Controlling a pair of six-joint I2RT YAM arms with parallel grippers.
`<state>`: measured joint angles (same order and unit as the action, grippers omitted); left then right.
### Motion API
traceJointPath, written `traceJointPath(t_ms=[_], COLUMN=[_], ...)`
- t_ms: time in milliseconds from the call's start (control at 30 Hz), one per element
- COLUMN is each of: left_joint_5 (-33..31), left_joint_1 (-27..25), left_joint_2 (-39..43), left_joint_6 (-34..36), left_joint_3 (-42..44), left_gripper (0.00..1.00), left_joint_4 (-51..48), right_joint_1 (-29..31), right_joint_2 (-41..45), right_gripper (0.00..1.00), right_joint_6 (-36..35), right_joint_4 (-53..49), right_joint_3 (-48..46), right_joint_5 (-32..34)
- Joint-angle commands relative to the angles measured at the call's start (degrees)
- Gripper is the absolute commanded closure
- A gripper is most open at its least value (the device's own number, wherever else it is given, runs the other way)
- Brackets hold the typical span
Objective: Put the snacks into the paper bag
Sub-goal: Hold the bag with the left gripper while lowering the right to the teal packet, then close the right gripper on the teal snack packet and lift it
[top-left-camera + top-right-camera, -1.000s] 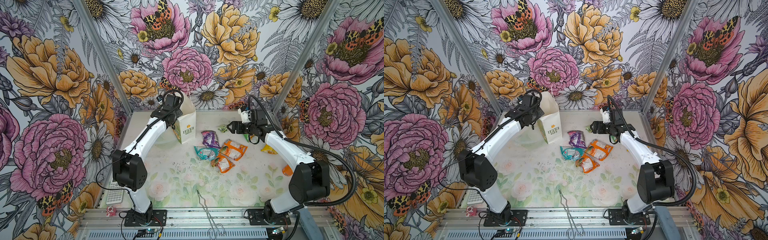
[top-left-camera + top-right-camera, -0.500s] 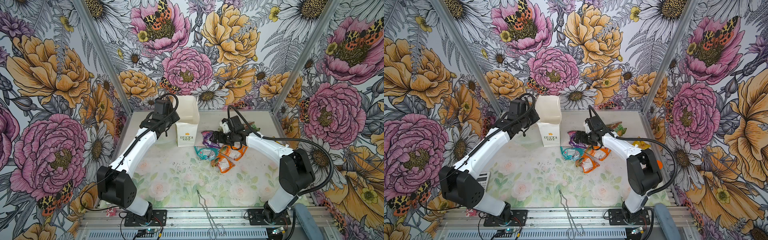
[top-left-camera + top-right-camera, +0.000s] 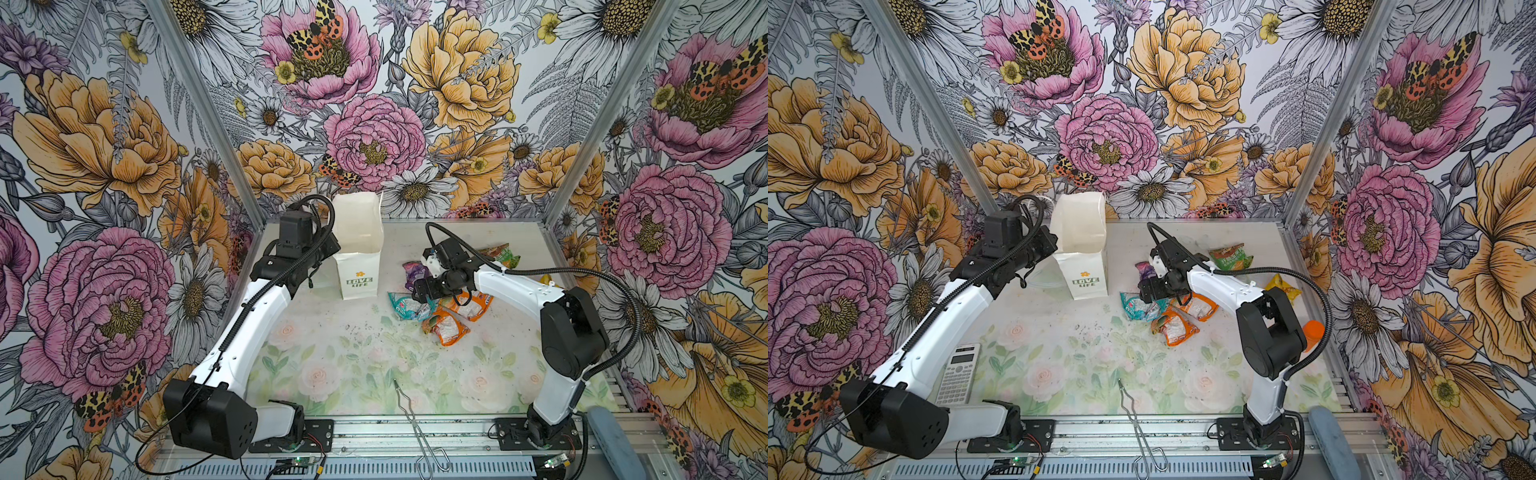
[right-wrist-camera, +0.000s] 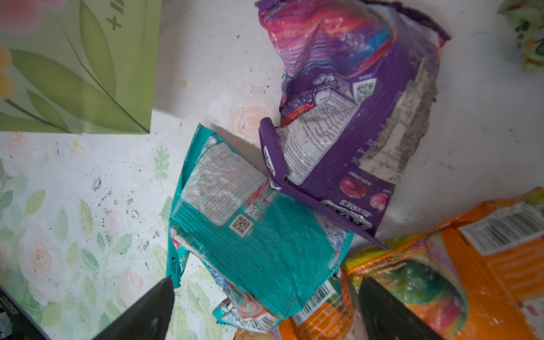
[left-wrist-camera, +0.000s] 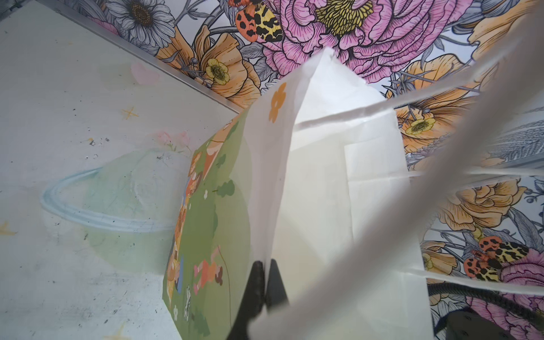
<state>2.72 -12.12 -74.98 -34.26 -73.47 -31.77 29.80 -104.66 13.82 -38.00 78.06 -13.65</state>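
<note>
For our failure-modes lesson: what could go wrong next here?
1. The open right gripper hangs over the teal packet, whose edges overlap the purple packet and an orange packet; closing may snag or drag those too.
2. The left gripper pinches only one edge of the paper bag rim; the thin paper might tear or the bag tip.

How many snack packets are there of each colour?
purple packet: 1
teal packet: 1
orange-and-white packets: 2
green-and-orange packet: 1
yellow packet: 1
tiny green packet: 1
Total: 7
</note>
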Motion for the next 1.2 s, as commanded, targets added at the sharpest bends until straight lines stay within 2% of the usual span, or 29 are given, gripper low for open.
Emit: traceJointPath(t_ms=[0, 233, 500, 833, 967, 1167], left_joint_5=[3.6, 5.6, 7.4, 7.0, 6.9, 6.9], left_joint_1=[0.6, 0.7, 1.4, 2.6, 3.3, 3.2], left_joint_2=[1.1, 1.5, 2.2, 3.4, 4.2, 4.3], left_joint_6=[2.3, 3.6, 4.1, 4.5, 3.9, 3.4], left_joint_3=[0.7, 0.7, 1.1, 2.2, 2.8, 2.6], left_gripper=[1.0, 1.0, 1.0, 1.0, 1.0, 1.0], left_joint_4=[-0.2, -1.4, -1.9, -3.5, -3.5, -3.4], right_joint_1=[0.8, 2.7, 5.4, 6.3, 6.7, 6.7], right_joint_2=[-2.3, -3.7, -7.2, -11.1, -11.7, -9.6], right_gripper=[0.02, 0.02, 0.04, 0.07, 0.17, 0.52], right_joint_6=[-6.3, -14.5, -23.0, -26.8, -27.0, -26.7], right_joint_4=[-1.1, -1.0, -0.9, 0.1, 0.3, 0.5], right_joint_3=[2.0, 2.9, 4.2, 5.2, 4.7, 3.9], right_joint_5=[1.8, 3.7, 9.0, 9.4, 9.8, 9.7])
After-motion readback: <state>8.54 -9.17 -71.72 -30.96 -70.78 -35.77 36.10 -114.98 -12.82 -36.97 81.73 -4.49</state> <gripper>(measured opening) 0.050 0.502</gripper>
